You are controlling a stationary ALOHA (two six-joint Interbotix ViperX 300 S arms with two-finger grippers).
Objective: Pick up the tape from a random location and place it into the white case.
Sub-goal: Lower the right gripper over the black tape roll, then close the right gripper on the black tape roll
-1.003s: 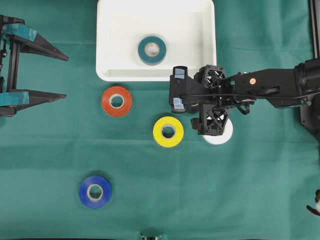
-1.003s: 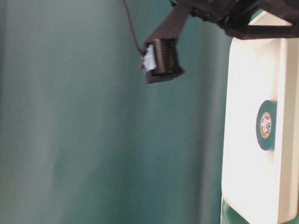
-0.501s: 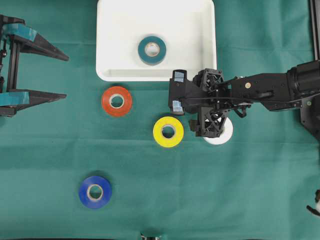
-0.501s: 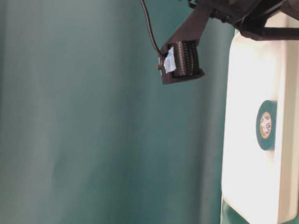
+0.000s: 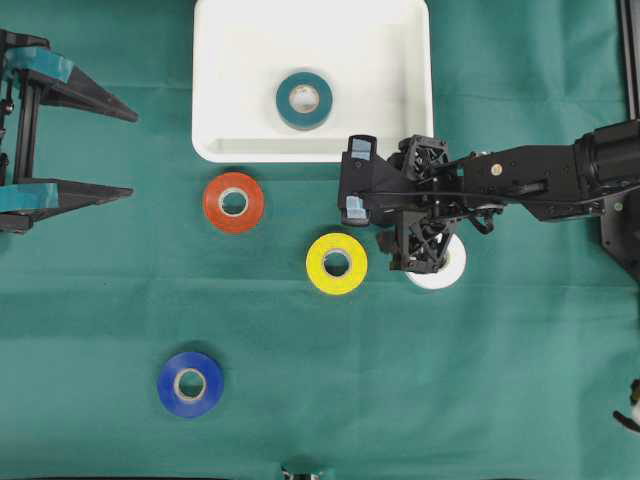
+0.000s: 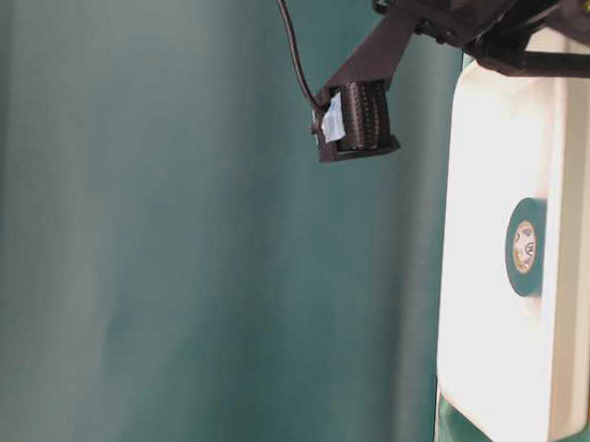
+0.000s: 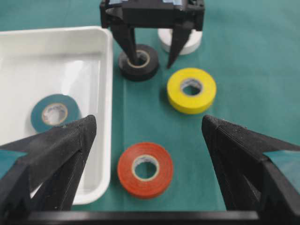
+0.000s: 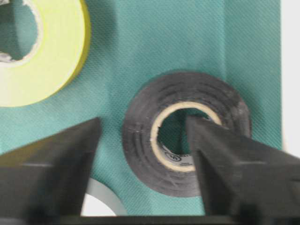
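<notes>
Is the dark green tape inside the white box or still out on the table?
Inside. The dark green tape roll lies flat on the floor of the shallow white plastic case, within its raised rim.

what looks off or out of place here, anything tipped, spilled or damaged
Nothing stands out. The teal roll lies flat in the white case; the orange, yellow, blue, black and white rolls lie flat on the cloth, none tipped.

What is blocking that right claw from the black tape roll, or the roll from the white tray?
Nothing visible. The right gripper straddles the black tape roll wall, and only bare cloth separates it from the white case.
</notes>
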